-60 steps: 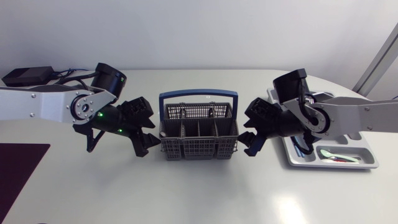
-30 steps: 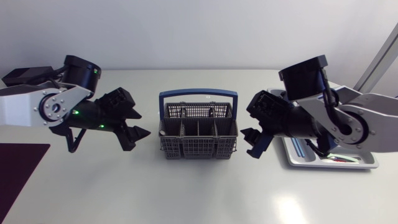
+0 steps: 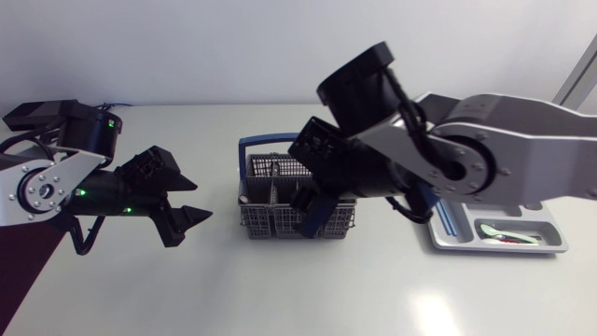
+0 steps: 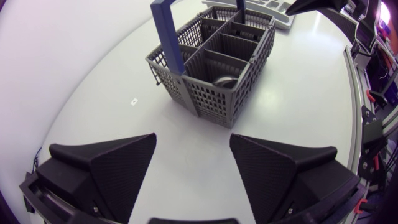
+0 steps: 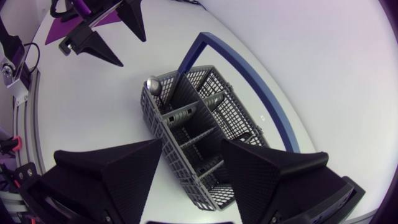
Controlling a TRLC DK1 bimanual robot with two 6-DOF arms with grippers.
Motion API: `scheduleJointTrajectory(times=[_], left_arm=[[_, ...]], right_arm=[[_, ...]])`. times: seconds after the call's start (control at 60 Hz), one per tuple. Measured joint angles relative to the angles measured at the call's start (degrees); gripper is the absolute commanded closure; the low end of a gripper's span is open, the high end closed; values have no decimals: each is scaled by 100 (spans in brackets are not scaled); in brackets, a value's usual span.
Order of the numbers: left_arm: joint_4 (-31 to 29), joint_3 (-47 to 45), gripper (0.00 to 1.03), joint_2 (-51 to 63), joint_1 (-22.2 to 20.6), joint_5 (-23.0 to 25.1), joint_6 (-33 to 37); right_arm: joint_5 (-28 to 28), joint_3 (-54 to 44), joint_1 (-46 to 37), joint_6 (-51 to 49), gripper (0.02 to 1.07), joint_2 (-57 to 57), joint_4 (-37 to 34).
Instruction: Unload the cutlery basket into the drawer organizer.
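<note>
The grey cutlery basket (image 3: 272, 220) with a blue handle (image 3: 250, 147) stands mid-table. In the right wrist view a metal spoon (image 5: 153, 84) stands in the end compartment nearest my left arm; the left wrist view shows its bowl (image 4: 224, 79) too. My right gripper (image 3: 304, 177) hovers open over the basket, and the right wrist view (image 5: 189, 168) shows nothing between its fingers. Well left of the basket, my left gripper (image 3: 183, 211) hangs open and empty, pointing toward it (image 4: 193, 155). The grey drawer organizer (image 3: 499, 245) lies at the far right with cutlery in it.
A dark purple mat (image 5: 59, 28) lies on the table partly under my left arm. A black box (image 3: 37, 112) with cables sits at the back left corner. My right arm spans the space between basket and organizer.
My right arm swung from beside the basket's right end to above it. My left gripper drew back leftward, away from the basket, its fingers spreading a little wider.
</note>
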Motion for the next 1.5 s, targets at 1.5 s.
scheduleJointTrajectory(times=[1.5], left_arm=[[566,-1005,20,-625,444,909,22]], right_arm=[[1025,2382,1126,1060,65,2483,-761]])
